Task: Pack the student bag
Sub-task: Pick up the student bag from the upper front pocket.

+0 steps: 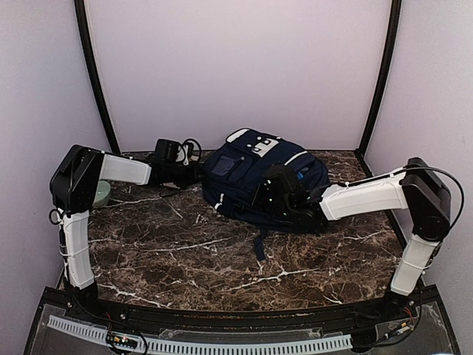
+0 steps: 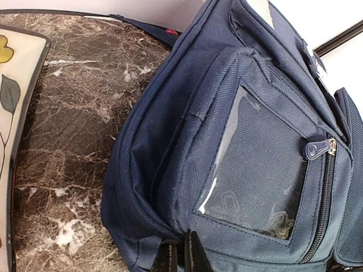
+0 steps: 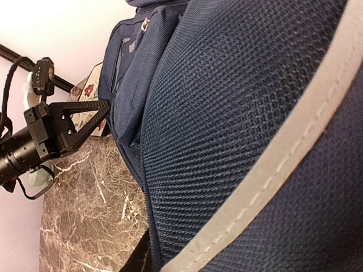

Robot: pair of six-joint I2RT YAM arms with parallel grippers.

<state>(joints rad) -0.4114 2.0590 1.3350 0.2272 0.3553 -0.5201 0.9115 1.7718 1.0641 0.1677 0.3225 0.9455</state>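
A navy student bag lay by the middle of the counter's far edge. The left tool was closed tight against the bag's left side. The right tool rested against its right side, opening impossible to tell.

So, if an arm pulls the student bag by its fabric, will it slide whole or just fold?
Probably it folds first: the student bag is soft woven cloth, creased beside its clear pocket window. Being bulky, it likely drags rather than lifts. The polished marble tabletop may let it slide.
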